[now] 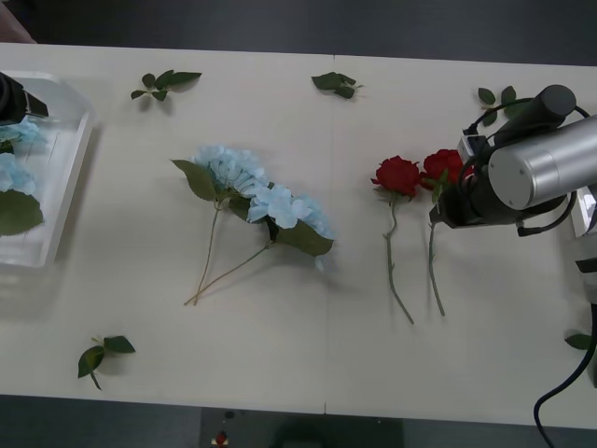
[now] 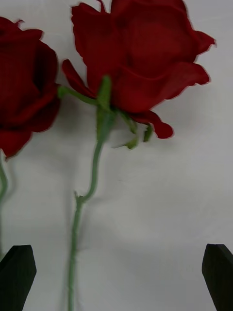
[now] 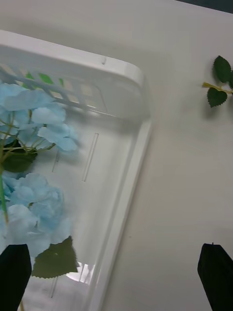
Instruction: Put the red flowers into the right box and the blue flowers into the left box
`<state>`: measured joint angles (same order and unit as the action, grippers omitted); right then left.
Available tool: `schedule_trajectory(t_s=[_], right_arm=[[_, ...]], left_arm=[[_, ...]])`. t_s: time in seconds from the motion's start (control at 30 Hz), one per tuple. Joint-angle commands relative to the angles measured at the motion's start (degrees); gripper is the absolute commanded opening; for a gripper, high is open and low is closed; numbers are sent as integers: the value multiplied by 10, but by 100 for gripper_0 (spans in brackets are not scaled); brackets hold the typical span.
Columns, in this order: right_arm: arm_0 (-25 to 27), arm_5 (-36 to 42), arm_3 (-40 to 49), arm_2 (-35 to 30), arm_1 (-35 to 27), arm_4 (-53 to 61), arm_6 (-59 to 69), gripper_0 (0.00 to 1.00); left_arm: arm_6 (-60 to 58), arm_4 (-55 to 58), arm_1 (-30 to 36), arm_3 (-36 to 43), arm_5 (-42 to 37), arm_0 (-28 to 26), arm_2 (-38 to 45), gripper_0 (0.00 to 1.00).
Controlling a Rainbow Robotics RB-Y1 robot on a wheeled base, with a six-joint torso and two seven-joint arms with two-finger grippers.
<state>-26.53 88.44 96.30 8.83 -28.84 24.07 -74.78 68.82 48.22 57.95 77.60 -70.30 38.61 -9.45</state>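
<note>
Hovering low over the 2 red flowers (image 1: 420, 173) lying side by side on the table (image 1: 308, 355), the right pincer (image 2: 116, 277) stood spread, its black fingers (image 2: 17, 274) wide apart with the nearer rose's stem (image 2: 77, 228) between them but untouched. The step in hand looked like picking up a red rose; the next move would call for lowering onto that stem just under the bloom, closing, then carrying it to the right box (image 1: 586, 213) (a slice of white rim at the table's right edge). The right arm reached in from the right, its wrist turned toward the blooms. The left pincer (image 3: 114, 277) hung spread above the left box (image 3: 128, 160) at the table's left end, where blue flowers (image 3: 34, 194) already lay. 2 more blue clusters (image 1: 261, 196) waited mid-table, well apart from either box.
</note>
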Motion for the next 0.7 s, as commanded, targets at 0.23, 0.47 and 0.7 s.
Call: schedule_trajectory(t_s=[0.23, 0.47, 0.7], right_arm=[[-15, -89, -52, 14, 35, -17, 43, 100], [-15, -120, -83, 15, 48, -38, 44, 100], [-15, -147, -110, 20, 53, -52, 44, 100]], left_arm=[[-13, -26, -88, 50, -1, 2, 18, 100], [-11, -47, -160, 77, -5, 2, 14, 100], [-11, -62, -208, 106, -5, -9, -8, 100]])
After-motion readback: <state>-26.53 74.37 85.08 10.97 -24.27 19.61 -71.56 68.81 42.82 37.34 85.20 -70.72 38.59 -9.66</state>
